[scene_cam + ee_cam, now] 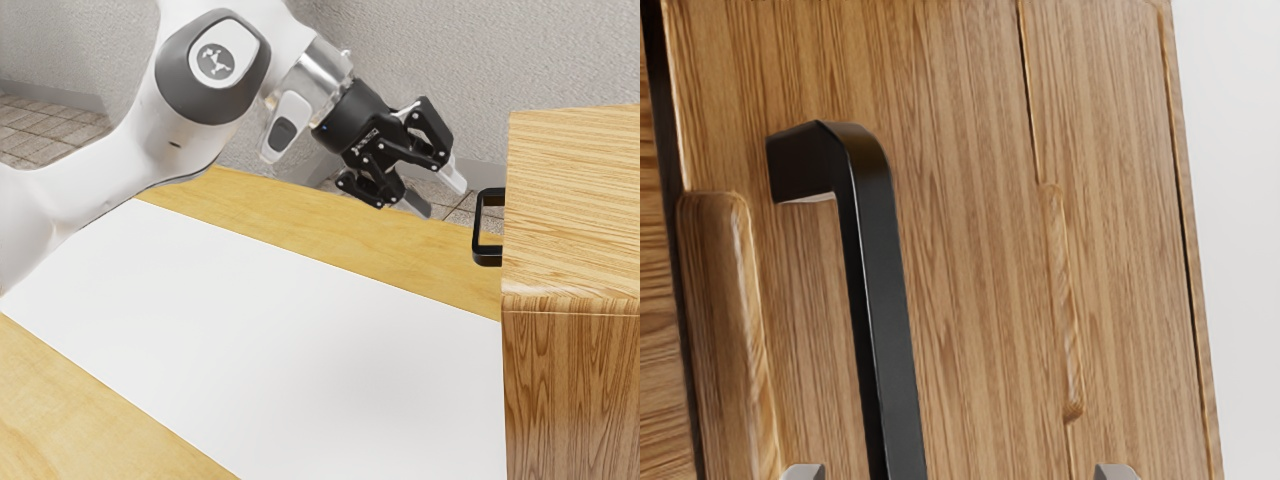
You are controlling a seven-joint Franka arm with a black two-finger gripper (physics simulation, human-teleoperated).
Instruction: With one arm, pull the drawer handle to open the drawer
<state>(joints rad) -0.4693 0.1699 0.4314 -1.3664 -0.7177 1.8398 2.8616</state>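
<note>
My gripper (438, 194) is open, with its two black fingers spread apart, and it holds nothing. The black drawer handle (487, 228) is right in front of my fingertips, very near but not touching them. It sticks out from the side of the wooden cabinet (570, 200) that faces my gripper. In the wrist view the handle (872, 300) is a dark bent bar standing off the wooden drawer front (960, 250), straight ahead of my hand. Under my gripper is the wooden table (300, 225), and a big white mat (250, 330) lies on it, lower down than my fingers.
</note>
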